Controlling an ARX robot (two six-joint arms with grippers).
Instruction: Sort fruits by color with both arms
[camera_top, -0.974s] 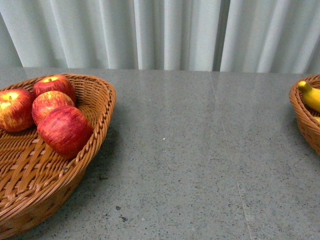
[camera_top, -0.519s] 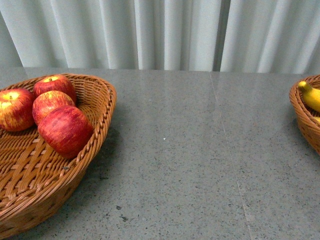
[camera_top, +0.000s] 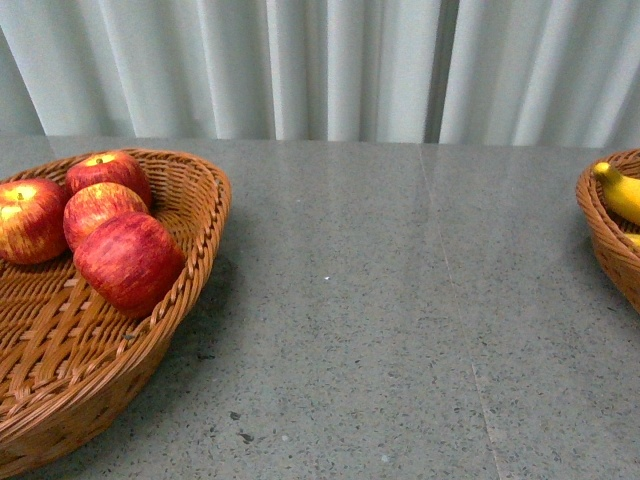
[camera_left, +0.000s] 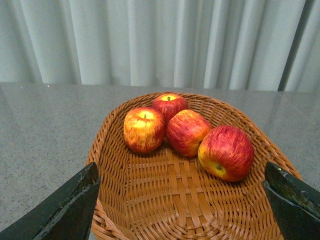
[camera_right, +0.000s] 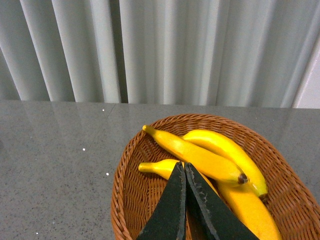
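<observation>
Several red apples (camera_top: 128, 262) lie in a wicker basket (camera_top: 190, 290) on the left of the grey table; neither arm shows in the front view. In the left wrist view the same apples (camera_left: 226, 152) cluster at the far side of the basket (camera_left: 165, 200). My left gripper (camera_left: 182, 202) hangs open above the basket's near part, its dark fingers (camera_left: 70, 210) wide apart with nothing between them. Several yellow bananas (camera_right: 197, 156) lie in a second wicker basket (camera_right: 127, 200). My right gripper (camera_right: 184, 167) is shut and empty above them, hiding part of one banana (camera_right: 157, 168).
In the front view the banana basket (camera_top: 603, 240) is cut off by the right edge, with one banana (camera_top: 622, 192) showing. Grey stone tabletop (camera_top: 400, 320) stretches between the two baskets. A pale pleated curtain (camera_top: 330, 70) hangs behind the table's far edge.
</observation>
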